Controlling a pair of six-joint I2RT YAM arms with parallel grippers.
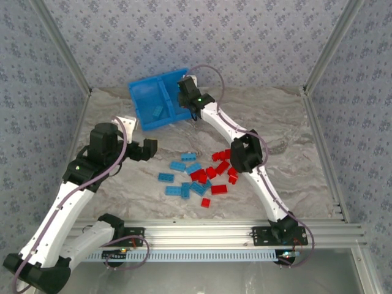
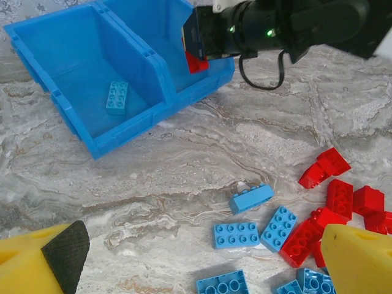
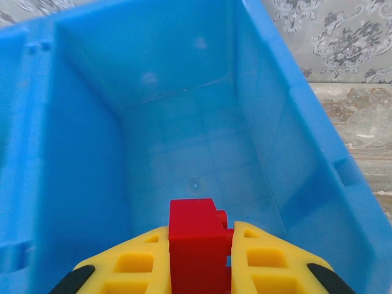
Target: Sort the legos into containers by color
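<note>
- The right gripper [image 1: 185,90] is closed on one red brick [image 3: 196,239]. The brick is pinched upright between the yellow fingers [image 3: 138,263], and its studded side pokes out past them.
- The right gripper hangs over the right-hand compartment [image 3: 202,153] of the blue bin [image 1: 142,92], inside the walls, so a released brick would likely drop straight onto the bare floor below.
- That compartment holds nothing yet. One light blue brick [image 2: 116,97] lies flat in the left-hand compartment [image 2: 79,73] across the divider [image 2: 138,46], which suggests blue goes left and red goes right.
- The bin sits skewed at the far side of the table [image 1: 275,122], well apart from the loose bricks, so every brick has to be carried to it.
- The left gripper [image 1: 147,149] is spread wide and holds nothing. It hovers near the loose blue bricks [image 1: 182,166], apparently ready to take one while the other arm is occupied at the bin.
- The loose red bricks [image 1: 218,188] lie mostly to the right of the blue ones, touching them in places, so a clean pick there may need care.
- Most bricks are unsorted, so the task looks to be at an early stage.
</note>
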